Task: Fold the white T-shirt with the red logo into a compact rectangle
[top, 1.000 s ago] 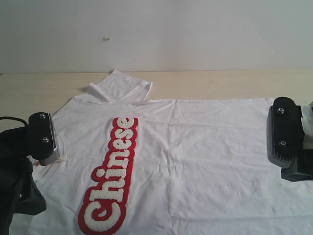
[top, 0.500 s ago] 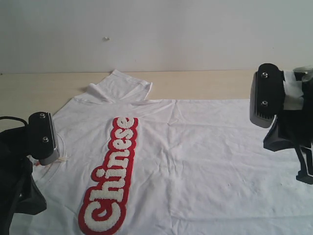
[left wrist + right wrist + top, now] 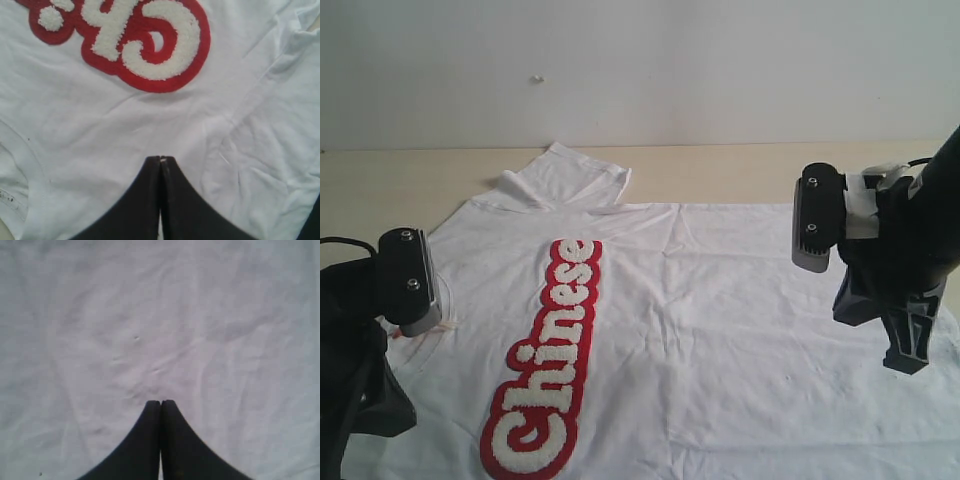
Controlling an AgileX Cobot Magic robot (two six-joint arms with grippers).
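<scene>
Right, the white T-shirt (image 3: 720, 330) lies spread face-up on the worktop (image 3: 740, 170), with the red logo (image 3: 545, 370) running across the chest, and not one fold is made yet. The left end effector (image 3: 160, 159) sits just off the "Ch" end of the logo, toward the collar (image 3: 30, 170), clenched tight with nothing in it. I can't tell whether its tips touch the cloth. The right end effector (image 3: 160, 402) hangs over plain fabric well away from the logo, on the hem side, also pressed shut and empty. That's my worry: if either one comes down shut, it will plough the cotton into a ridge rather than pinch it. Both need to part first. Watch the sleeve (image 3: 570, 175) beyond the logo's far "e" end too. It's already bunched and doubled over, and folding across that would trap a lump and spoil the rectangle. A shallow pinch might catch only the top layer, leaving the back behind. And that thick fuzzy logo looks stiff, so a crease across it could spring open.
</scene>
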